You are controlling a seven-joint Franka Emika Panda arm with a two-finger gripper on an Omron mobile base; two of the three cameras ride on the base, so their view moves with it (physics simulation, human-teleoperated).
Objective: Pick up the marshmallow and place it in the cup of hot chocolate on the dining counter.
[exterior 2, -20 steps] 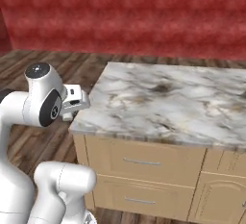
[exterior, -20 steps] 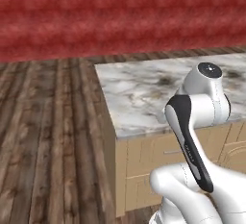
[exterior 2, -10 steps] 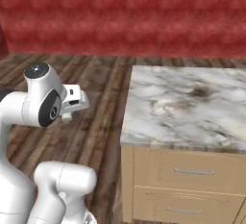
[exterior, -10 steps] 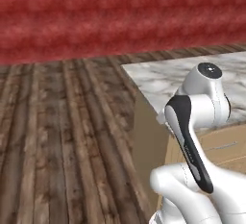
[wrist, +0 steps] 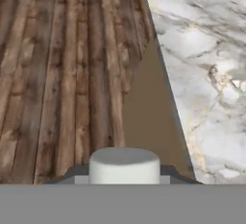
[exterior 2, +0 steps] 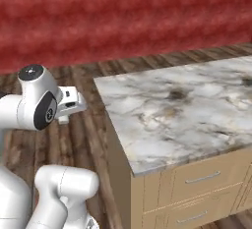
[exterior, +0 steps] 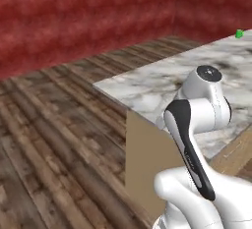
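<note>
The dining counter (exterior: pixel 157 83) is a white-grey marble slab on tan cabinets; its near corner faces me, and it lies to the right in the right base view (exterior 2: pixel 187 107) and the hand view (wrist: pixel 206 69). The small green cup of hot chocolate (exterior: pixel 239 34) stands far off on the slab's back edge. The marshmallow is held in my gripper. My arm is folded up close to the base, well short of the cup. The gripper (exterior 2: pixel 73 105) points out over the floor beside the counter's corner.
Dark wooden plank floor (exterior: pixel 54 125) spreads to the left of the counter, up to a red wall (exterior: pixel 88 16). The counter's front has drawers with metal handles (exterior 2: pixel 202 178). Its tan side panel (wrist: pixel 149 117) drops straight to the floor.
The whole picture has shifted in both base views, so the base has moved and turned. The counter's corner now faces me and the green cup has come into sight. The arm's pose is unchanged.
</note>
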